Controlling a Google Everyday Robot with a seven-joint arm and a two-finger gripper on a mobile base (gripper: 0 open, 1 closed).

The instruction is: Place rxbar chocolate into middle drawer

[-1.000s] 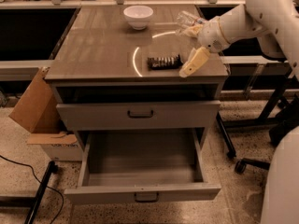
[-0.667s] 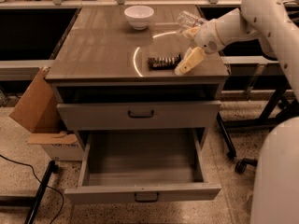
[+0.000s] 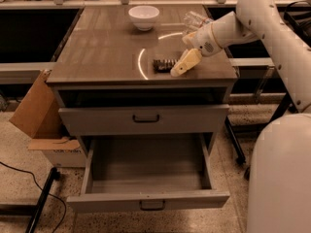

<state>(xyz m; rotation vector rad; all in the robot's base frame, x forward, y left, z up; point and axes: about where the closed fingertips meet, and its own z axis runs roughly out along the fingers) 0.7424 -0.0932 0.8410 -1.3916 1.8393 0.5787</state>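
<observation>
The rxbar chocolate (image 3: pixel 164 64), a small dark wrapped bar, lies flat on the cabinet top (image 3: pixel 102 52) near its front right. My gripper (image 3: pixel 179 56) hangs just right of the bar. It is open, and its lower pale finger (image 3: pixel 184 62) slants down with the tip beside the bar's right end. It holds nothing. The middle drawer (image 3: pixel 146 201) is pulled out wide below, and its inside shows nothing in it. The grey drawer front above it (image 3: pixel 143 118) is shut.
A white bowl (image 3: pixel 144 16) stands at the back of the top. A clear plastic bottle (image 3: pixel 194 19) lies behind my gripper. A cardboard box (image 3: pixel 39 108) leans left of the cabinet. My white base (image 3: pixel 282 178) is at the right.
My gripper has moved a little left and down, and its lower finger tip now lies closer to the bar's right end. The bar and the drawer have not moved.
</observation>
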